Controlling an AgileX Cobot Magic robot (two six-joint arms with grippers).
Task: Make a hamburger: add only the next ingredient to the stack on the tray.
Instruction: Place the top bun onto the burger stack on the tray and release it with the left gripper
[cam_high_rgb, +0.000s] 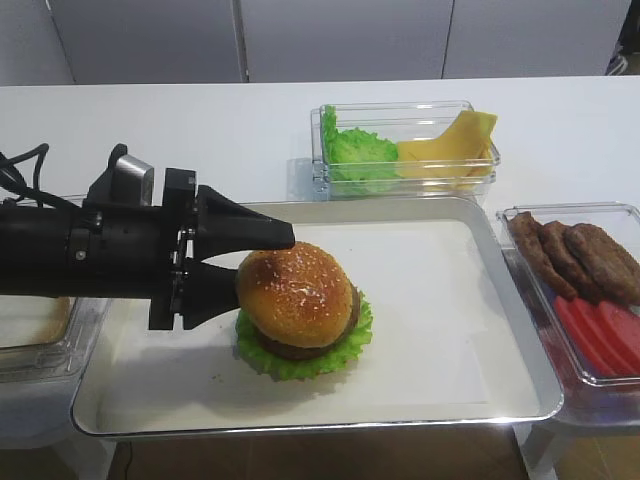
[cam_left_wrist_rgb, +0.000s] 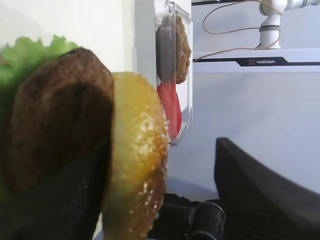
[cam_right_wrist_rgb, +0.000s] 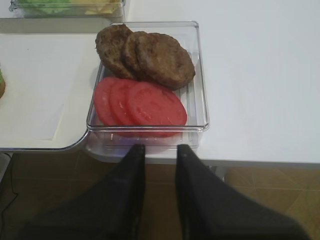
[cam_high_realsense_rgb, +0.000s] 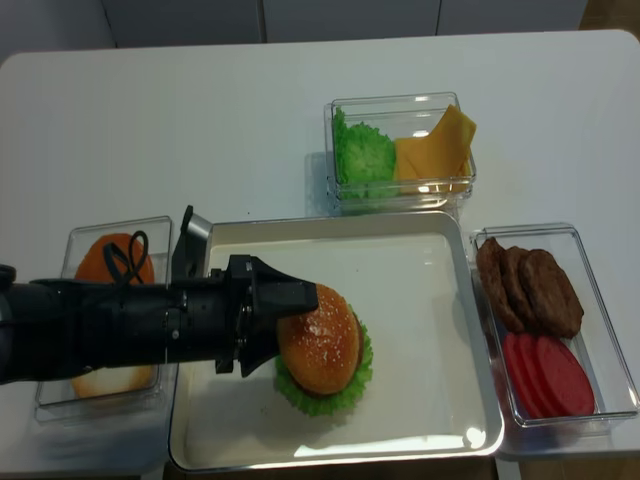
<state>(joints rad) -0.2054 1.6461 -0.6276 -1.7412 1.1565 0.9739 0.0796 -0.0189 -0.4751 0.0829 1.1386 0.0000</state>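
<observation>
On the tray (cam_high_rgb: 500, 300) the sesame bun top (cam_high_rgb: 297, 292) caps the stack (cam_high_rgb: 303, 352), the left gripper (cam_high_rgb: 262, 262) spread apart around it; right gripper (cam_right_wrist_rgb: 160, 155) slightly parted, empty, near a box (cam_right_wrist_rgb: 200, 75) of 3 patties (cam_right_wrist_rgb: 150, 57) and tomato slices (cam_right_wrist_rgb: 142, 103).

White table (cam_high_realsense_rgb: 230, 110) carries the silver tray (cam_high_realsense_rgb: 455, 330) — clear boxes (cam_high_realsense_rgb: 400, 150) around it.

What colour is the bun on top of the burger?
Golden-brown with pale sesame seeds; the bun shows best in the exterior high view.
</observation>
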